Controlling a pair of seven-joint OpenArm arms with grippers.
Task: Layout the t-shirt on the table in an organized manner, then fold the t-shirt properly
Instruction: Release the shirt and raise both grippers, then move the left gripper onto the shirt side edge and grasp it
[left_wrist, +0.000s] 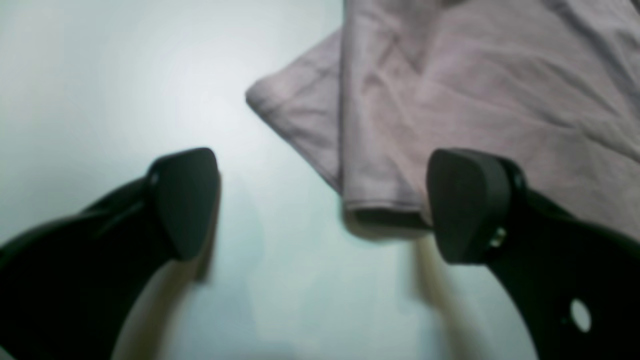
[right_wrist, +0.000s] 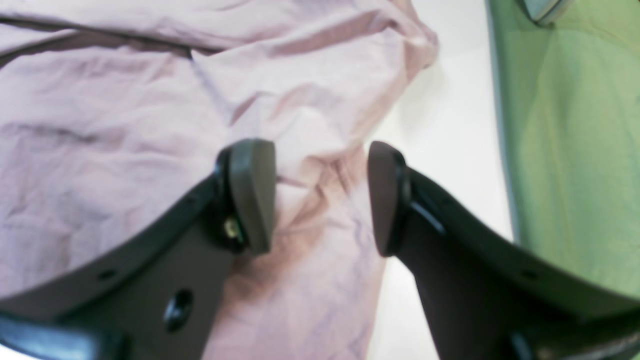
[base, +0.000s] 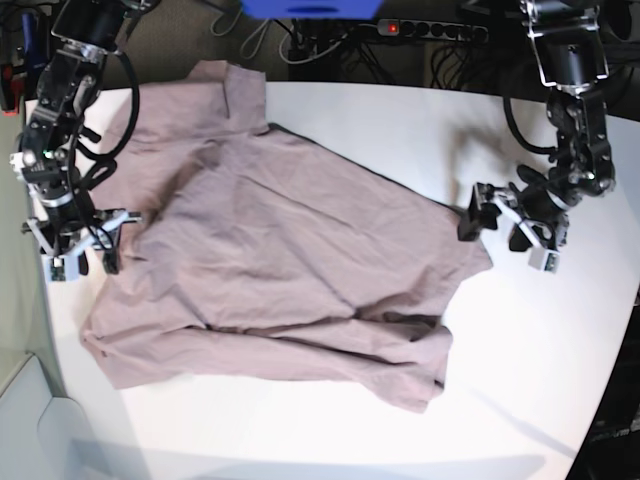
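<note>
Shirt hem nearest: the t-shirt (base: 270, 270) lies spread but wrinkly across the worktop (base: 560, 380), near hem doubled under w/ a lumpy fold at the front corner, collar end toward the far-left edge.

Left tool (base: 506, 228) sits at the shirt's side edge, jaws spread wide, nothing between them; in the wrist view one pad is at a folded fabric corner, the other over bare worktop.

Right tool (base: 78, 245) is at the opposite edge, jaws apart over cloth, released, no fabric pinched.

Step looks like layout, not folding yet. To do it well: pinch only the top layer at each side, low and near the edge, then pull outward evenly w/ both arms so creases flatten w/o dragging the whole shirt.
</note>
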